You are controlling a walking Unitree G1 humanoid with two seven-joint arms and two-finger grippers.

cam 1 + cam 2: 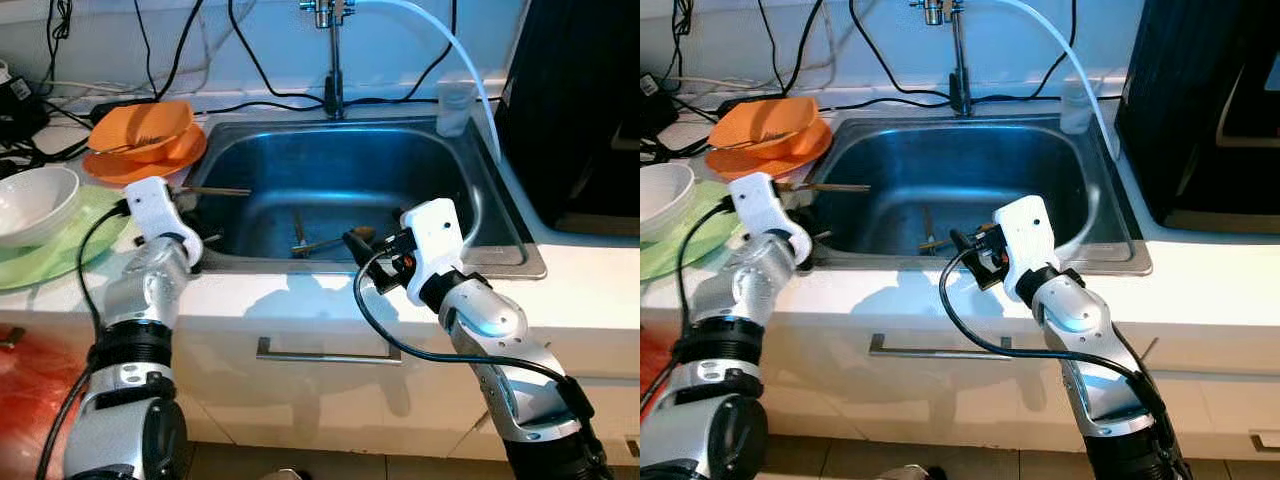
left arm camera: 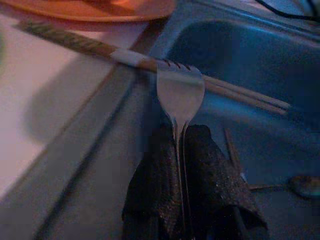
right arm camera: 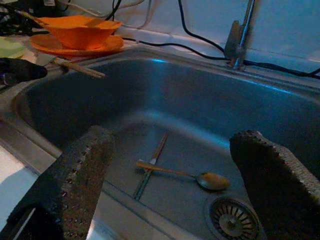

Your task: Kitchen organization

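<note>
Left gripper [image 2: 182, 150]: fingers pinched tight on the stem of a metal fork [image 2: 180, 92], tines pointing away over the sink's left edge. The fork head sits just above (maybe touching, can't tell) a pair of chopsticks [image 2: 150, 62] lying across the sink [image 1: 500, 205] rim, tips out over the basin, butt end on the worktop [image 1: 600, 280] near the orange plate [image 1: 150, 165]. Probably held there en route to or from the sink.

Right gripper [image 3: 170, 185]: fingers spread wide, holding nothing, hovering over the near rim and aimed almost level out over the basin. Below them on the sink floor: a spoon [image 3: 212, 181] with a wooden-looking handle, bowl near the drain [image 3: 232, 218], lying across another pair of chopsticks [image 3: 152, 162]. Wide opening fits a coming pick of the spoon, my guess.

Further out: an orange bowl [image 1: 145, 128] stacked on the orange plate left of the sink, a white bowl [image 1: 35, 200] on a green plate [image 1: 60, 250] nearer the robot. Faucet [image 1: 333, 60] at the back with a white hose [image 1: 455, 50] (cables run along the wall). Clear cup [image 1: 455, 105] at the back right corner.

Loose cutlery left in the sink, so sorting is far from done.
</note>
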